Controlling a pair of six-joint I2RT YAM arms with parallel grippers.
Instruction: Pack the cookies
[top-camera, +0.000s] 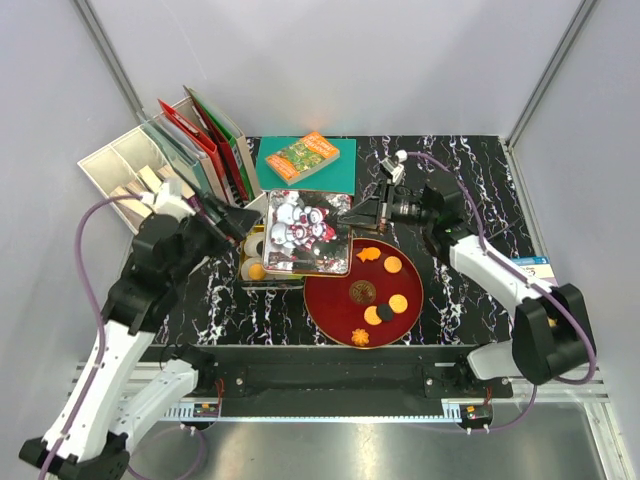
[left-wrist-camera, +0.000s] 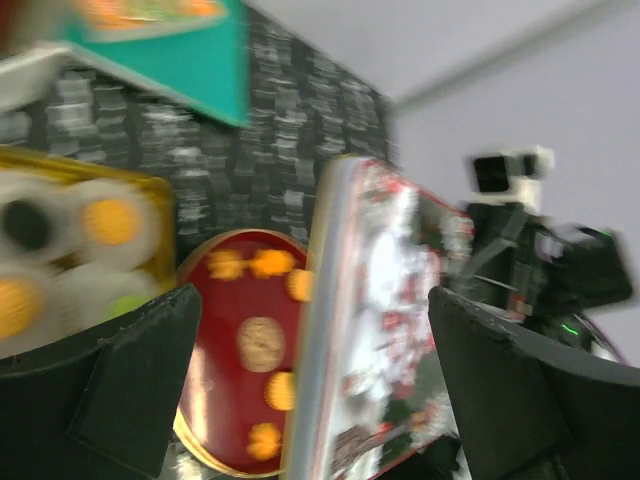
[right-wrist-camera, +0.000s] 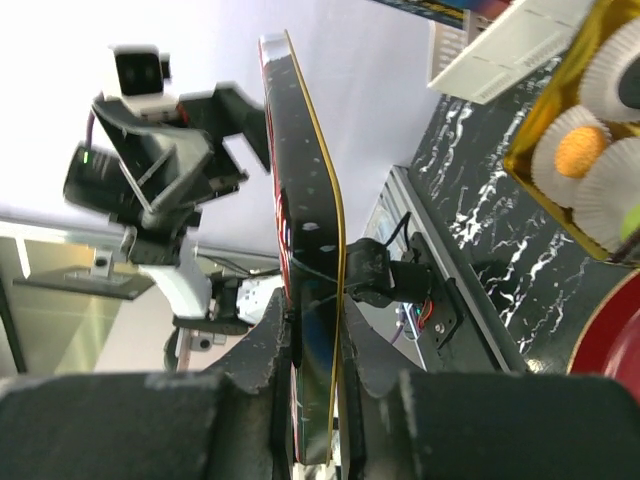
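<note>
Top view: the right gripper (top-camera: 352, 213) pinches the right edge of the picture-printed rectangular tin lid (top-camera: 305, 232) above the gold tin box (top-camera: 270, 284). The small round and flower-shaped cookies (top-camera: 393, 266) lie on the round red plate (top-camera: 330, 300), beside the lid's near corner.

Left wrist view: the left gripper (left-wrist-camera: 313, 295) gapes wide and holds nothing, straddling the lid's edge with room either side.

Right wrist view: the fingers (right-wrist-camera: 262, 345) are clamped on the lid's rim.
</note>
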